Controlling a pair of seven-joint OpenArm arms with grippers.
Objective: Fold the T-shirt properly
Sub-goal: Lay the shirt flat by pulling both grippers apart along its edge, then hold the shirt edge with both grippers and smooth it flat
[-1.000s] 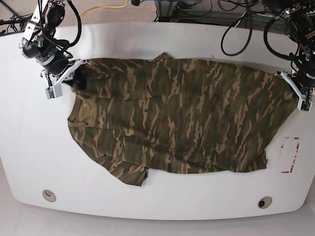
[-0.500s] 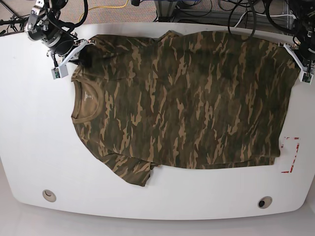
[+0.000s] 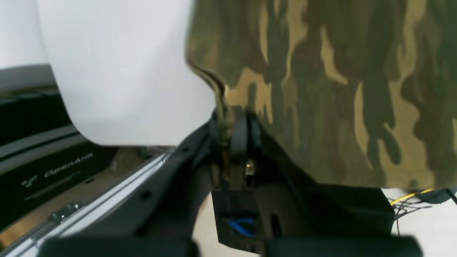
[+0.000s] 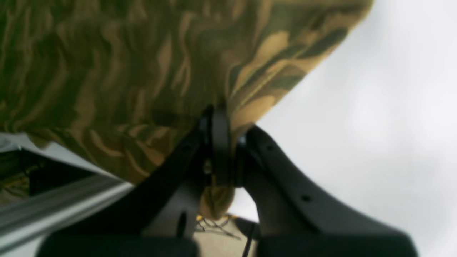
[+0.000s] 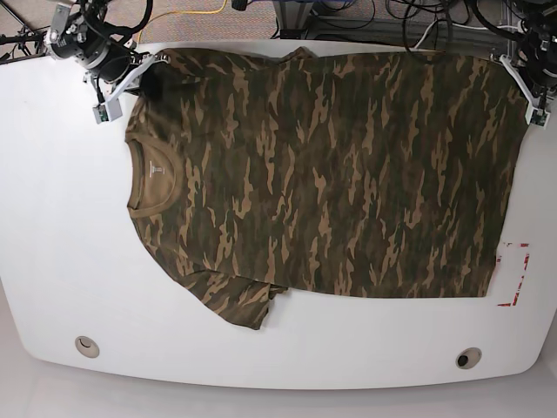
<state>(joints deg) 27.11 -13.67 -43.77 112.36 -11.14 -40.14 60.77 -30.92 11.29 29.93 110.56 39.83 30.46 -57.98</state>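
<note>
beside the t-shirt [image 5: 331,165], red tape [image 5: 513,274] marks the table [image 5: 61,261].

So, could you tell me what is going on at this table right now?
A two-armed robot is handling a camouflage T-shirt on a white table. The right gripper has its jaws shut on the shirt's far corner at the collar end, and the left gripper has its jaws shut on the far corner at the hem end. The shirt is spread out with its far edge held up off the table, collar to one side, with the near sleeve crumpled. No fold is made yet.
</note>
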